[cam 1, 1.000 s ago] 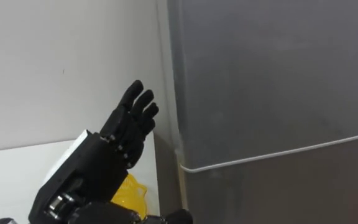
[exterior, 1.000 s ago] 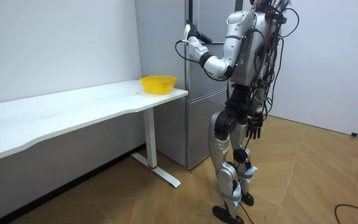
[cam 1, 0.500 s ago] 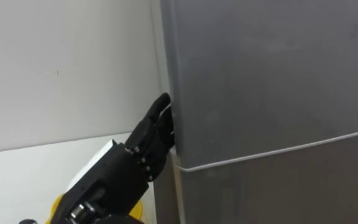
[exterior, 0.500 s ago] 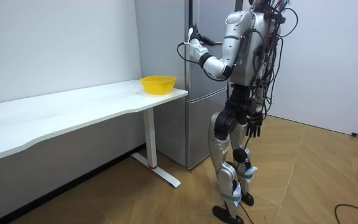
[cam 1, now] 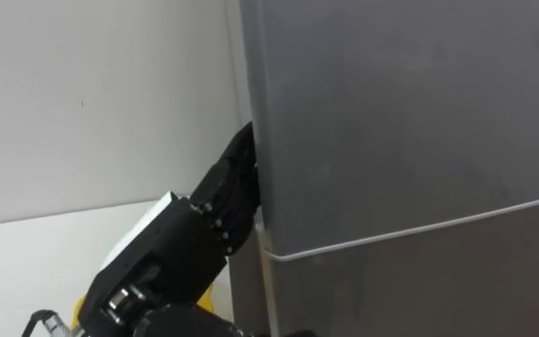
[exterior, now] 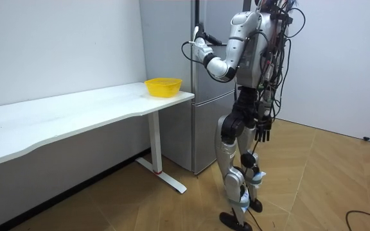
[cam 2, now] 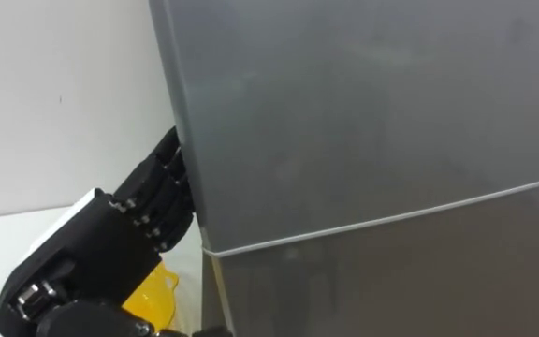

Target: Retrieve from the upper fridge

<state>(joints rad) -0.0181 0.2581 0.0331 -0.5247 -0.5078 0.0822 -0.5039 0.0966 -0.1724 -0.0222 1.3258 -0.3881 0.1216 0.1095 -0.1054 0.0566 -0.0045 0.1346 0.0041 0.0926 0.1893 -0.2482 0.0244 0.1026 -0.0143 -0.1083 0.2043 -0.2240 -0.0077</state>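
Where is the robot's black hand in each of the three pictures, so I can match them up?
Left eye view: left hand, centre-left, at the upper fridge door's left edge.
Right eye view: left hand, left side, same edge.
Room view: left hand, top centre.
Shared landmark: the door seam.

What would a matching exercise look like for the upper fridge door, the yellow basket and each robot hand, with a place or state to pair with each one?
Things:
1. grey metal upper fridge door
2. yellow mesh basket
3. black left robot hand
4. black right robot hand

Places or states:
A. hangs beside the robot's thigh
B. on the long white table, at its end on the room view's right
C. closed
D. raised, at the door's left edge

Pairs: 1-C, 2-B, 3-D, 4-A
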